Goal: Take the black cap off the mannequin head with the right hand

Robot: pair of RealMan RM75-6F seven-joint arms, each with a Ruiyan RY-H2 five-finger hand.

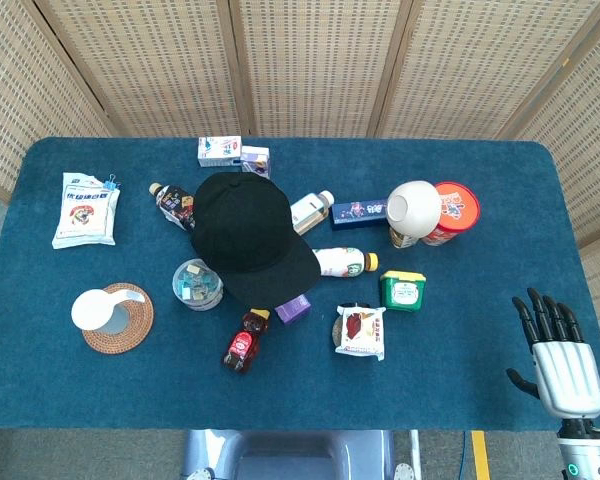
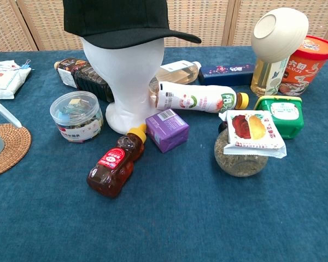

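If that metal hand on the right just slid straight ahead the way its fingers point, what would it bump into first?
Probably nothing: the right hand points up the table's right side, over bare cloth. The orange tub stands well to its left, though depth is hard to judge.

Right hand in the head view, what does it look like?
The right hand has black fingers and thumb on a silver-white ribbed back plate. Below it sits a grey wrist with a small teal ring light. No sleeve or loose cables show. The left hand is not in view.
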